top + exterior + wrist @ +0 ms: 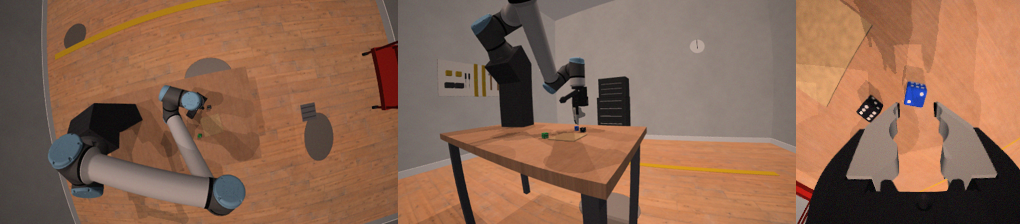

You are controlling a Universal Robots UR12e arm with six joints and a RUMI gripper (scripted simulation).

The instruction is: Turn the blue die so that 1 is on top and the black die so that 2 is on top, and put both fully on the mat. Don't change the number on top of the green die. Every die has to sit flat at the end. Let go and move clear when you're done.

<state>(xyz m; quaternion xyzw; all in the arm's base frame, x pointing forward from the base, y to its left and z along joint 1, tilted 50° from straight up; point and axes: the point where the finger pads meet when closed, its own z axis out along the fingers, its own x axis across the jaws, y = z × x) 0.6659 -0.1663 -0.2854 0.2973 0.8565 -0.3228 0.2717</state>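
Note:
The blue die [576, 128] [915, 95] sits on the table off the mat; its large upward face shows two pips in the wrist view. The black die [209, 107] [583, 130] [870, 108] sits beside it, off the mat, with several pips upward. The green die [199, 136] [545, 135] sits just outside the mat; its top number is too small to read. The tan mat [211, 125] [567, 137] [826, 42] lies flat. My gripper [577, 124] [916, 103] is partly open and empty, above the blue die. The arm hides the blue die in the top view.
The wooden table [237, 81] [522, 151] carries the dice and mat. The black die stands close to the left finger's side in the wrist view. A black cabinet [613, 102] stands behind the table, and a red cart [388, 77] stands far right on the floor.

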